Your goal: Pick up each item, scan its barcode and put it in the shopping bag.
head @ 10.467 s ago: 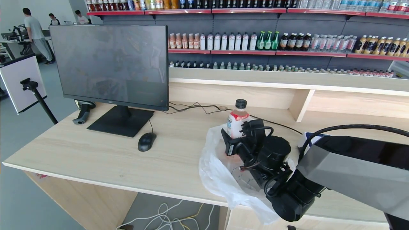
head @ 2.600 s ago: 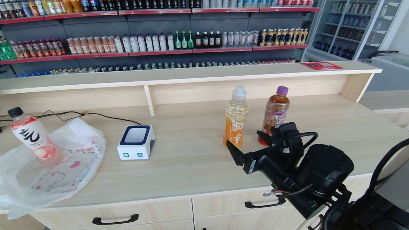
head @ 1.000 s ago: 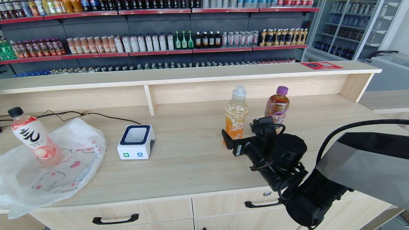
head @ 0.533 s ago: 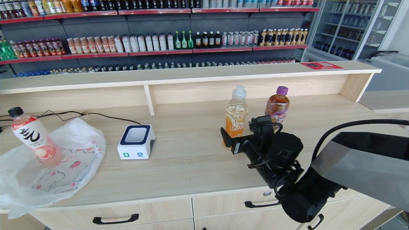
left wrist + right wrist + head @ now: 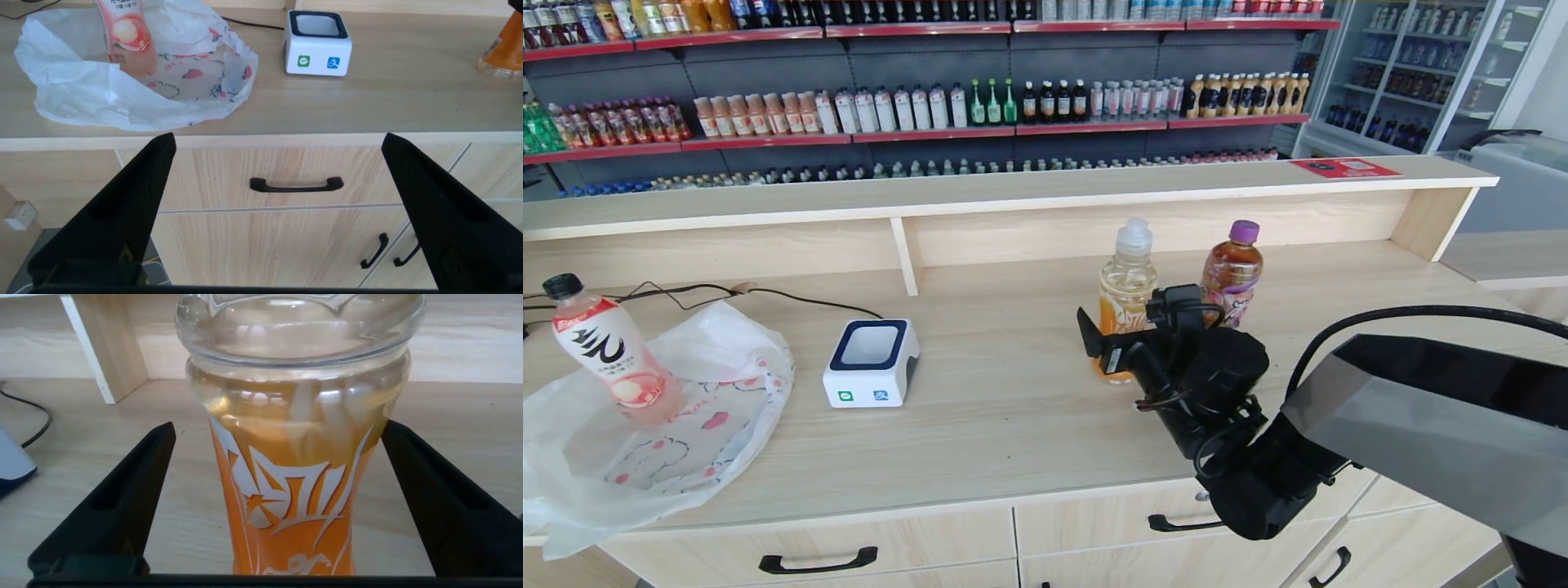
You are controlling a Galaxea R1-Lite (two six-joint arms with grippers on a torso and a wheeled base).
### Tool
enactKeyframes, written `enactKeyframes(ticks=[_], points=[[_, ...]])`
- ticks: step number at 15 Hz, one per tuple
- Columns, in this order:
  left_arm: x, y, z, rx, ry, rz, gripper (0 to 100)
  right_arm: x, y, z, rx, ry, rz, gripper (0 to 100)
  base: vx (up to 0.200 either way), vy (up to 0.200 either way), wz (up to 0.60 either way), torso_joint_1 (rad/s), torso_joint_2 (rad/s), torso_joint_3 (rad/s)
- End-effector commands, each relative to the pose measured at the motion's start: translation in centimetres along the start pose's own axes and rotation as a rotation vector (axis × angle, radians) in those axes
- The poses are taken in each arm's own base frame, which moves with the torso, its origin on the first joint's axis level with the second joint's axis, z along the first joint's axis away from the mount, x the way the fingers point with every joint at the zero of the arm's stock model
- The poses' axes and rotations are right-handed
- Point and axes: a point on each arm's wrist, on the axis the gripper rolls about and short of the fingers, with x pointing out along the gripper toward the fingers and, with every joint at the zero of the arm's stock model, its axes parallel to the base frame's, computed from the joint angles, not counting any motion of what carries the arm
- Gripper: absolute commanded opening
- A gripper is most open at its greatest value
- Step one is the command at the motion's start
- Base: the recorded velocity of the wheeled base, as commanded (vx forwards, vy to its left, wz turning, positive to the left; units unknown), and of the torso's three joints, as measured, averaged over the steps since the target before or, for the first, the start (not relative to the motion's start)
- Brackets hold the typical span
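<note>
An orange drink bottle [image 5: 1125,282] with a clear cap stands on the wooden counter [image 5: 1005,408]. My right gripper [image 5: 1120,317] is open, one finger on each side of the bottle's lower body. In the right wrist view the orange bottle [image 5: 298,457] sits between the fingers [image 5: 114,514] with a gap on both sides. A purple-capped bottle [image 5: 1230,271] stands just right of it. The white scanner [image 5: 872,362] sits mid-counter. A pink bottle [image 5: 605,351] stands in the shopping bag [image 5: 596,482] at the left. My left gripper [image 5: 278,145] is open and empty, low in front of the drawers.
A raised wooden ledge [image 5: 1013,192] with a divider [image 5: 905,257] runs along the counter's back. A black cable [image 5: 792,298] trails behind the bag and scanner. Drawer handles [image 5: 296,184] lie below the counter edge. Stocked drink shelves fill the wall behind.
The right gripper has moved forward and left until its open fingers straddle the orange bottle. The head camera swung right after the oldest frame, where the gripper held the pink bottle at the bag.
</note>
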Motion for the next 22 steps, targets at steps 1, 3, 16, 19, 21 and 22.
enactKeyframes(ticks=[1, 3, 16, 19, 21, 22], points=[[0.0, 0.0, 0.0, 0.0, -0.001, 0.002, 100, 0.4, -0.1, -0.3, 0.001, -0.007, -0.006, 100, 0.0, 0.0, 0.0, 0.0, 0.0, 0.0], [0.0, 0.0, 0.0, 0.0, 0.001, 0.001, 100, 0.8, -0.8, -0.2, -0.001, -0.015, -0.024, 100, 0.0, 0.0, 0.0, 0.0, 0.0, 0.0], [0.0, 0.0, 0.0, -0.002, 0.001, 0.0, 100, 1.6, -0.7, -1.0, 0.0, -0.027, -0.026, 100, 0.0, 0.0, 0.0, 0.0, 0.0, 0.0], [0.0, 0.0, 0.0, -0.002, -0.001, 0.002, 100, 1.7, -0.7, -1.1, -0.006, -0.027, -0.027, 100, 0.0, 0.0, 0.0, 0.0, 0.0, 0.0], [0.0, 0.0, 0.0, -0.002, -0.001, 0.002, 100, 1.7, -0.7, -1.1, -0.006, -0.027, -0.029, 100, 0.0, 0.0, 0.0, 0.0, 0.0, 0.0], [0.0, 0.0, 0.0, -0.002, 0.001, 0.001, 100, 1.7, -0.7, -1.1, -0.007, -0.027, -0.03, 100, 0.0, 0.0, 0.0, 0.0, 0.0, 0.0]])
